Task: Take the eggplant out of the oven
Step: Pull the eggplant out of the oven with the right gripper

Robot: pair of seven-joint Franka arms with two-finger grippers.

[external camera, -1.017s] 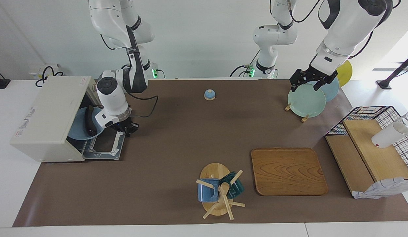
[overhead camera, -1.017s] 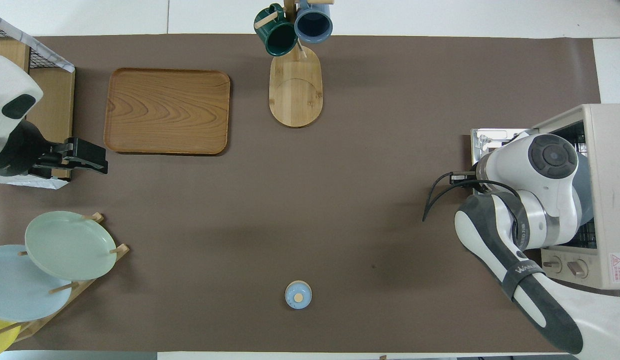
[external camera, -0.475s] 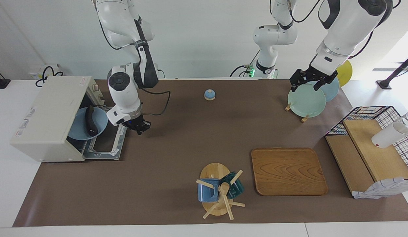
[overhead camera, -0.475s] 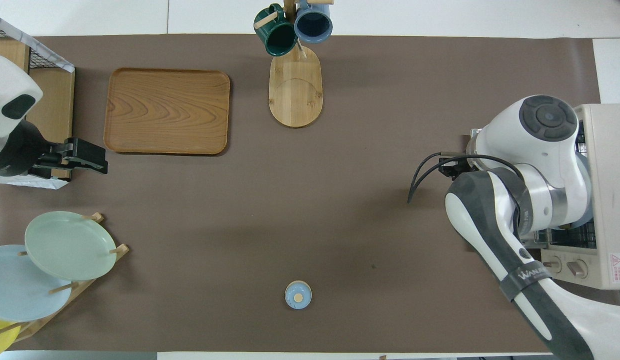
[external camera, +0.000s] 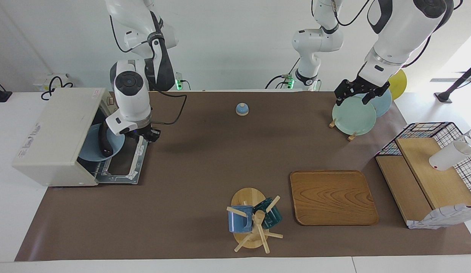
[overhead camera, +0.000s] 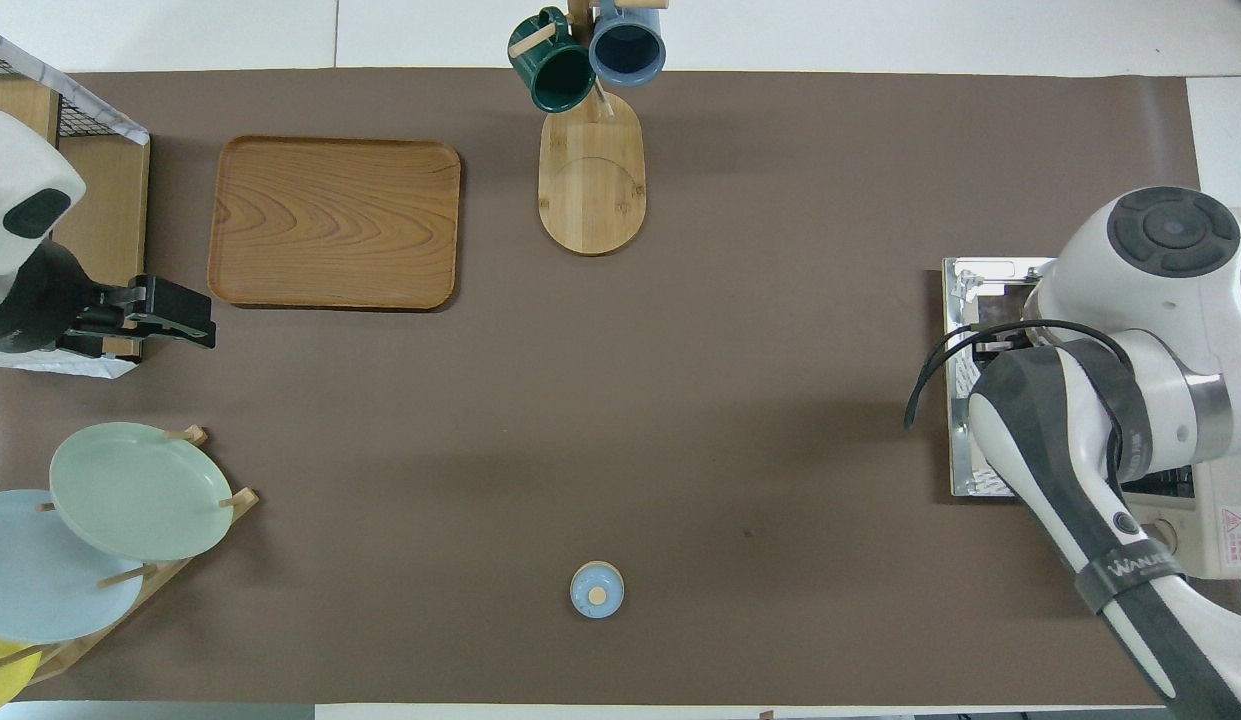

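The cream-white oven stands at the right arm's end of the table, its door folded down flat. In its mouth a blue plate carries the dark eggplant, whose upper end is covered by the right wrist. My right gripper hangs low over the edge of the open door nearer the robots, just beside the plate and holding nothing I can see. The overhead view shows only the door and a corner of the oven under the arm. My left gripper waits open above the plate rack.
A rack with pale green and blue plates stands under the left gripper. A small blue bell sits near the robots, mid-table. A wooden tray, a mug tree and a wire basket with wooden shelves lie farther out.
The right arm moved slightly away from the oven mouth, then rose and came back over the open door. Plate and eggplant stayed in the oven. The left arm has not moved.
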